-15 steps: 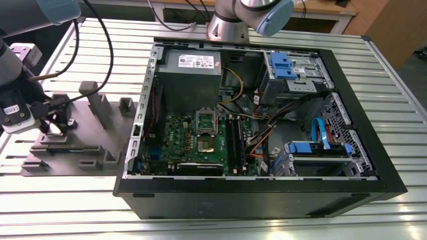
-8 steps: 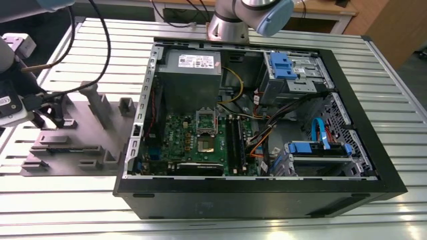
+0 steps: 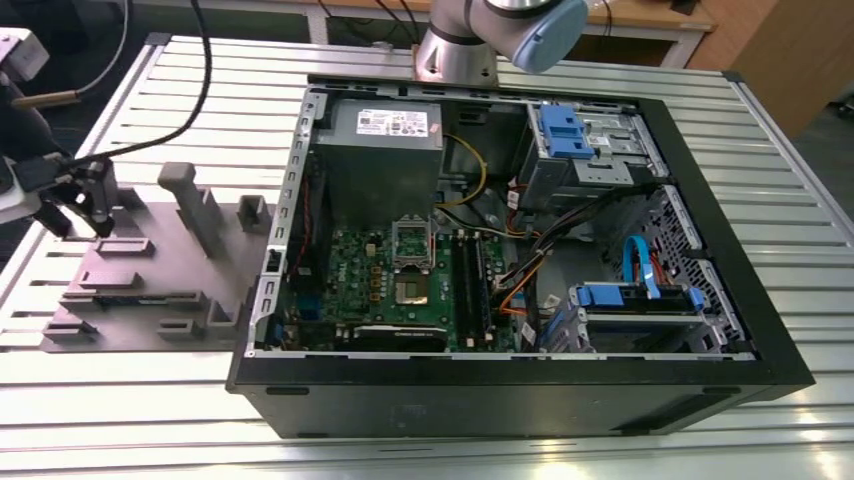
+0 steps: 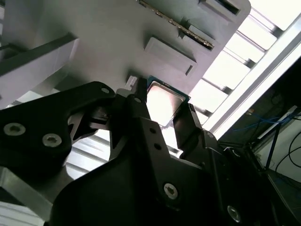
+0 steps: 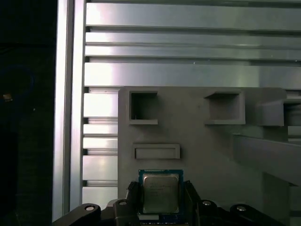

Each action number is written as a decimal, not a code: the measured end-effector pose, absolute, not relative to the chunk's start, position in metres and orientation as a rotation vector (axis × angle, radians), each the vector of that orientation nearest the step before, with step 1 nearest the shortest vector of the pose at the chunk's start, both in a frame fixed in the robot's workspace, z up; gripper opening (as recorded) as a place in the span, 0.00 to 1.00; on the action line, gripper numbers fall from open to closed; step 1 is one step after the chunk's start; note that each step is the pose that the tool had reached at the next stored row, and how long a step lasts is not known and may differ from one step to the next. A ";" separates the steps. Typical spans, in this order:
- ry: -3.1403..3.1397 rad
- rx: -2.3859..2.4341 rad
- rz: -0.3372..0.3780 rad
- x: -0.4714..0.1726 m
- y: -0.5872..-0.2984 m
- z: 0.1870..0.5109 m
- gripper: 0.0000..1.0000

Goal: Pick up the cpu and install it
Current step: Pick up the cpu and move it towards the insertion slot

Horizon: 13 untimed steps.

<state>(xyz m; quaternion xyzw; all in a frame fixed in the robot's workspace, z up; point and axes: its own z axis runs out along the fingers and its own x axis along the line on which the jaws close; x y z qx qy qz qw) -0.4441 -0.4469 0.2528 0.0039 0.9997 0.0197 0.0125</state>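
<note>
Exterior view: end effector (image 3: 78,226) at frame left, over fixture tray (image 3: 147,300); both wrist views show it clamping cpu (image 5: 161,193) by edges, prob sparing contacts.

We see a silver aluminium table (image 3: 534,455) built of long ribbed, slotted profiles that run from the exterior view's left to its right. Two things lie directly on it. Near the table's edge at the exterior view's left sits a grey moulded plastic fixture tray (image 3: 147,305), flat on the ribs, with raised blocks and shallow rectangular pockets. Just beside it, across the table's middle, a black metal computer case (image 3: 507,400) lies on its side, open face upward. We cannot tell whether the two touch.
</note>
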 end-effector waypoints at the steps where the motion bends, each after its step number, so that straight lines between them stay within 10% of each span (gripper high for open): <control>1: 3.116 0.012 0.062 -0.444 -0.447 0.257 0.47; 13: 3.116 0.012 0.062 -0.444 -0.447 0.311 0.47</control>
